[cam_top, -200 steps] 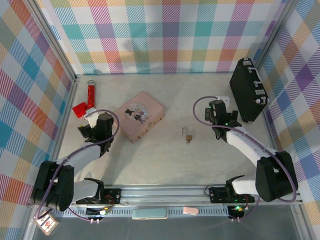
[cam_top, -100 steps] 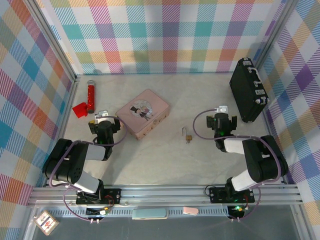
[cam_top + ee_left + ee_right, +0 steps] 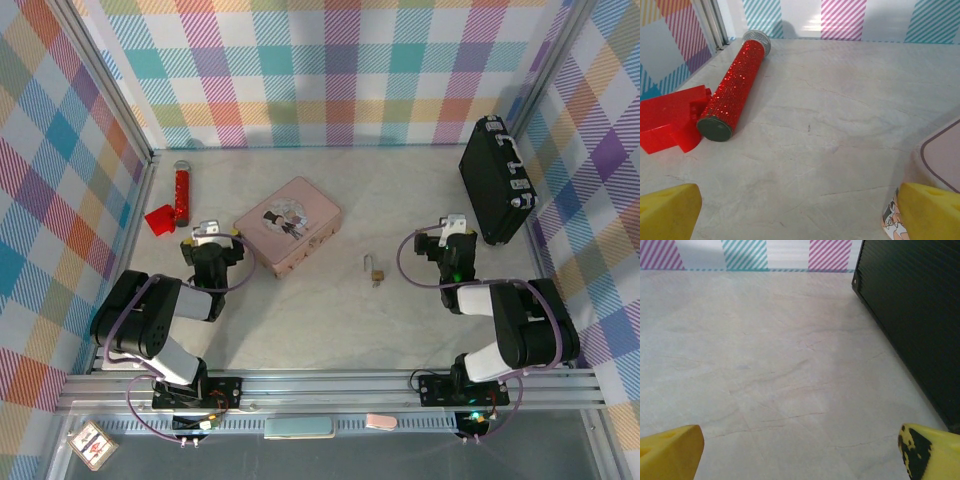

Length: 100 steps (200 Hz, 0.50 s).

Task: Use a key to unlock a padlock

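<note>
The small brass padlock (image 3: 377,271) lies on the table's middle, right of the pink box, with a thin silvery piece at its far end. I cannot tell the key apart from the shackle at this size. My left gripper (image 3: 209,238) hovers beside the box's left corner, far left of the padlock. In the left wrist view it (image 3: 800,212) is open, with bare table between its yellow fingertips (image 3: 670,210). My right gripper (image 3: 451,238) hovers right of the padlock. In the right wrist view it (image 3: 800,450) is open over bare table.
A pink box (image 3: 288,225) with a cartoon picture lies left of centre, its corner (image 3: 940,160) by my left fingers. A red glitter tube (image 3: 735,87) and a red block (image 3: 670,117) lie at the far left. A black case (image 3: 915,315) leans at the right wall.
Both arms have folded back and down, so the grippers hang lower above the table. The right gripper has come down but hardly moved sideways. The padlock has not moved.
</note>
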Each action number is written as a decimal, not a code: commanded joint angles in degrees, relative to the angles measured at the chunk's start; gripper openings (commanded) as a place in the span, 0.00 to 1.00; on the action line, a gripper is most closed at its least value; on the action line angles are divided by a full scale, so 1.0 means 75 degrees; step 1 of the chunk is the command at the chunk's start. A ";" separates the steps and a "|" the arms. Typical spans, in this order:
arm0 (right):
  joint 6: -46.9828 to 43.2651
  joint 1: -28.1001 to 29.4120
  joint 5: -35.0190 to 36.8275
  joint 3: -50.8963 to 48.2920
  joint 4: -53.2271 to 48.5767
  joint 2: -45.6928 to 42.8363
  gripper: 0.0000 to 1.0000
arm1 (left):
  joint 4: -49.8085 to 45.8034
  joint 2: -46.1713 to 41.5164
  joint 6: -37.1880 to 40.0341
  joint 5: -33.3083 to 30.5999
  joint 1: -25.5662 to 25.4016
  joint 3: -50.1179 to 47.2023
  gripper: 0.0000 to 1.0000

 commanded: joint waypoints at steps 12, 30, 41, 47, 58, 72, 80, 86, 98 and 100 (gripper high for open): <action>-0.0047 -0.0143 -0.0622 -0.0048 0.1149 0.0647 0.99 | -0.0636 0.0125 -0.0156 0.0453 0.0245 0.0382 1.00; 0.0103 -0.0339 -0.1028 0.0054 0.0739 0.0541 0.99 | -0.0864 0.0109 -0.0295 0.0661 0.0410 0.0486 1.00; 0.0182 -0.0341 -0.0853 0.0112 0.0388 0.0415 0.99 | -0.0944 0.0089 -0.0353 0.0752 0.0473 0.0504 1.00; 0.0258 -0.0335 -0.0649 0.0180 0.0398 0.0488 0.99 | -0.0925 0.0094 -0.0357 0.0766 0.0491 0.0500 1.00; 0.0363 -0.0360 -0.0536 0.0334 0.0048 0.0473 0.99 | -0.0932 0.0089 -0.0357 0.0780 0.0491 0.0498 1.00; 0.0461 -0.0379 -0.0316 0.0314 0.0092 0.0460 0.99 | -0.0920 0.0088 -0.0357 0.0772 0.0484 0.0498 1.00; 0.0490 -0.0383 -0.0290 0.0329 0.0062 0.0458 0.99 | -0.0920 0.0088 -0.0357 0.0776 0.0485 0.0497 1.00; 0.0487 -0.0389 -0.0290 0.0340 0.0077 0.0480 0.99 | -0.0921 0.0088 -0.0357 0.0778 0.0483 0.0504 1.00; 0.0490 -0.0397 -0.0299 0.0338 0.0057 0.0468 0.99 | -0.0913 0.0087 -0.0357 0.0787 0.0487 0.0492 1.00; 0.0488 -0.0400 -0.0300 0.0333 0.0064 0.0474 0.99 | -0.0910 0.0079 -0.0357 0.0780 0.0491 0.0488 1.00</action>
